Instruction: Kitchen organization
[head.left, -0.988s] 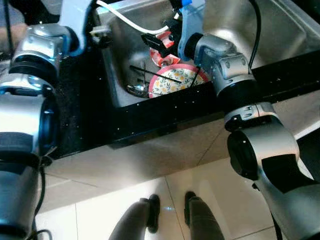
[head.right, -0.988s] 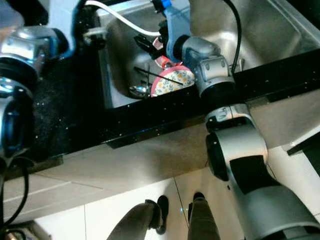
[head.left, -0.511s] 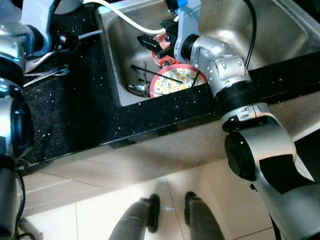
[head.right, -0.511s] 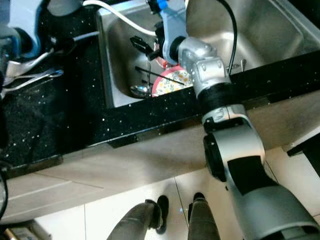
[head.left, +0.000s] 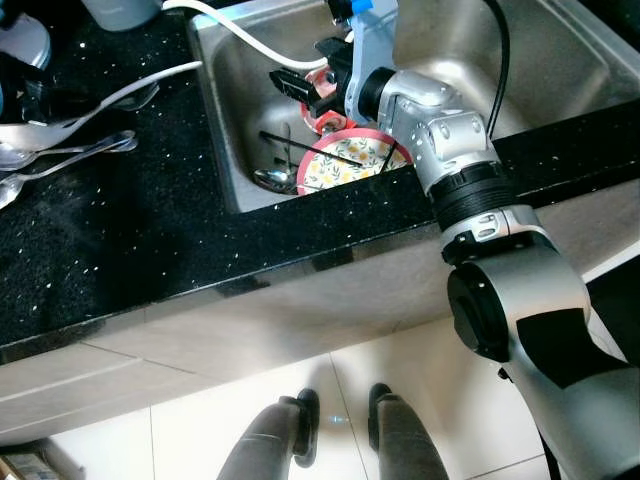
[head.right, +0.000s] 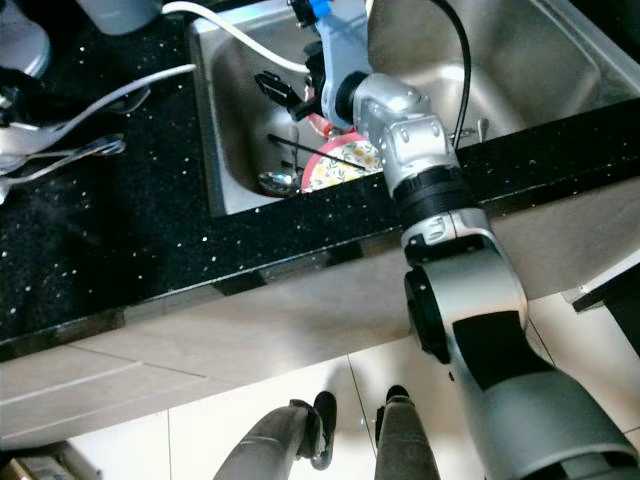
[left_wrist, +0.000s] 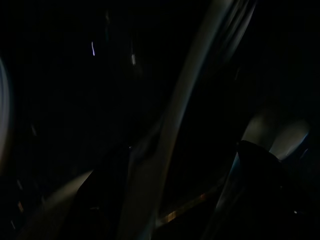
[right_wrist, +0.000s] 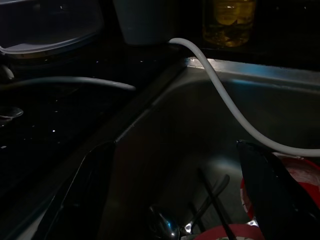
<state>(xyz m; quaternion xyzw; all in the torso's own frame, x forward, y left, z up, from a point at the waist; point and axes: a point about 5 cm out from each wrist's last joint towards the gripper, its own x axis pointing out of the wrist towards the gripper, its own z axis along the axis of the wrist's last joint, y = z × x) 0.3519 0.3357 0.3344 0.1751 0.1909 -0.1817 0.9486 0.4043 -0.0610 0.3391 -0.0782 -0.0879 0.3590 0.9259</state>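
Note:
In the steel sink (head.left: 450, 40) a floral plate with a red rim (head.left: 352, 160) leans near the front wall, with a red-patterned bowl (head.left: 322, 110) behind it. Black chopsticks (head.left: 300, 145) and a metal spoon (head.left: 270, 179) lie beside the plate. My right gripper (head.left: 298, 86) hangs open over these dishes with nothing between its fingers; its wrist view looks past the two black fingers (right_wrist: 75, 200) at the spoon (right_wrist: 162, 227) and the red bowl (right_wrist: 295, 170). Several spoons (head.left: 70, 150) lie on the black counter to the left. The left wrist view is dark and blurred, with pale spoon shapes (left_wrist: 165, 150).
A white hose (head.left: 245, 35) runs across the sink's back left corner. A grey cup (head.left: 120, 10) stands at the counter's back edge, and a yellow bottle (right_wrist: 229, 20) stands behind the sink. The speckled black counter (head.left: 150, 240) has bare room toward its front edge.
My left arm has drawn away to the upper left corner of the head views, uncovering the spoons on the counter. The right gripper has shifted slightly left above the bowl.

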